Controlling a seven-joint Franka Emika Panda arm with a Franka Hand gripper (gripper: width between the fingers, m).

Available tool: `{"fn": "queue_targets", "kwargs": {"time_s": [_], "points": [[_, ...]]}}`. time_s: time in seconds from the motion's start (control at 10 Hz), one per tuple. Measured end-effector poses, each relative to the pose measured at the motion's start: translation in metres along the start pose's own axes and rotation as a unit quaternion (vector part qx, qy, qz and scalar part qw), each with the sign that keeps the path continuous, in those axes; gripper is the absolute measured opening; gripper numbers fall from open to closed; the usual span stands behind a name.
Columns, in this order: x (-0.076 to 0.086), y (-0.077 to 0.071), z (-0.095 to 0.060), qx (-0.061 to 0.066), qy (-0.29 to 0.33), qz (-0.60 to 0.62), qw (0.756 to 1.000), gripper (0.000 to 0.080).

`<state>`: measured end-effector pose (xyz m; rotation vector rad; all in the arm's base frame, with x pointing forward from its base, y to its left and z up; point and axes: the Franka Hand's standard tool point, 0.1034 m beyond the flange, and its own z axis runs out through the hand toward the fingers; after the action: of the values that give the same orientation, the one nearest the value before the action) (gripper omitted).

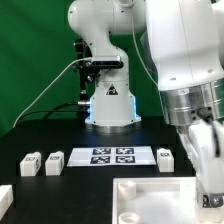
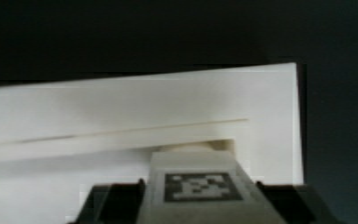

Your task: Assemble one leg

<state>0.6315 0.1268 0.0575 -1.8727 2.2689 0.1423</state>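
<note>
Legs flank marker board; panel in front.

The exterior view faces the robot base across the tabletop; the wrist view looks close down onto the white panel, which both views share.

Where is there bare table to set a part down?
Bare table lies between the robot base and the marker board, and in front of the two legs at the exterior view's left. Crowded: its right, where the fingers hold a leg over the panel.
</note>
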Motion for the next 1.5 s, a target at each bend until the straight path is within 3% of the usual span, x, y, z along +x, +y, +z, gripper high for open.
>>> {"fn": "queue_targets", "kwargs": {"time_s": [0.3, 0.4, 0.5, 0.6, 0.7, 1.3, 1.5], "points": [[0.0, 0.0, 0.0, 0.0, 0.002, 0.033, 0.999, 0.0296], [0.0, 0.001, 0.0, 0.0, 0.002, 0.03, 1.0, 0.0349], [0.0, 0.001, 0.001, 0.0, 0.002, 0.029, 1.0, 0.0349], [-0.001, 0.001, 0.001, 0.0, 0.002, 0.027, 1.0, 0.0538], [-0.001, 0.001, 0.001, 0.0, 0.001, 0.017, 1.0, 0.0621], [-0.02, 0.007, -0.023, 0.009, -0.01, -0.058, 0.998, 0.0649], [-0.019, 0.008, -0.02, 0.008, -0.009, -0.058, 0.998, 0.0649]]}}
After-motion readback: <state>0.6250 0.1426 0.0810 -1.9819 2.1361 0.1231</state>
